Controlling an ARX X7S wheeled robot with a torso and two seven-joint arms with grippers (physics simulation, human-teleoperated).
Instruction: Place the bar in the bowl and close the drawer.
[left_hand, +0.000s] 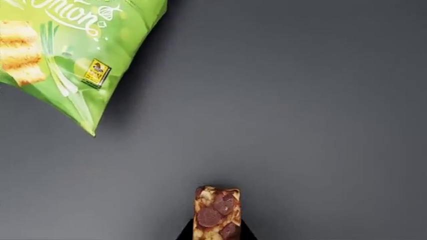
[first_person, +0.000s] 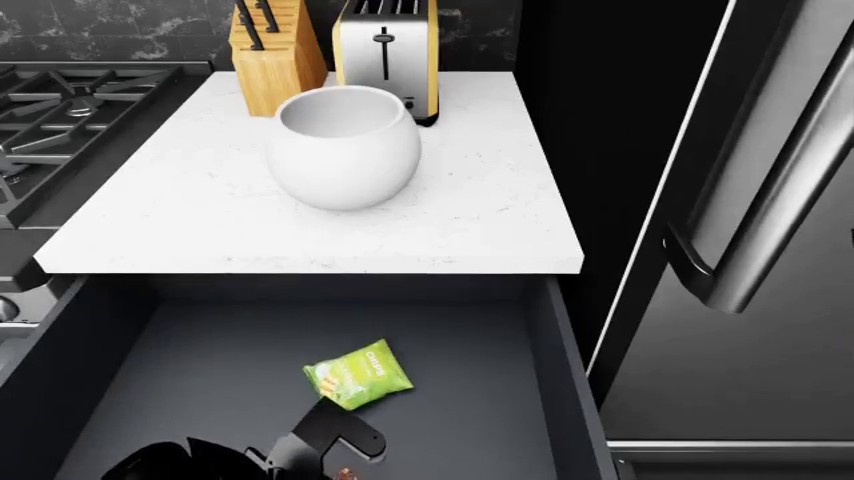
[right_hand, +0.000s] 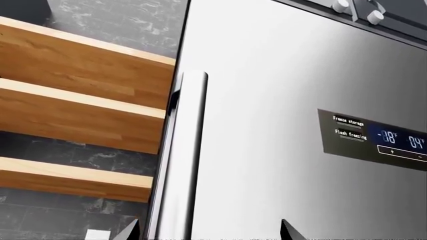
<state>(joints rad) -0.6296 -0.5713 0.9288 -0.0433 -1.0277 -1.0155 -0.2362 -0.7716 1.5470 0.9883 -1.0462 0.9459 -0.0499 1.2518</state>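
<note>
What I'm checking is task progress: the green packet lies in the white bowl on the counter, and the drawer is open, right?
Not quite. The green packet is not in the white bowl; it lies on the floor of the open drawer, as the head view shows. The bowl does stand on the counter.

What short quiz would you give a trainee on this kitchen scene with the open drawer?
1. True or false: the nut bar lies in the white bowl.
2. Where is the green chip bag? A on the counter; B in the open drawer; C in the bowl.
3. Fill in: behind the bowl, beside the knife block, stands a ___.
Key: 1 false; 2 B; 3 toaster.
</note>
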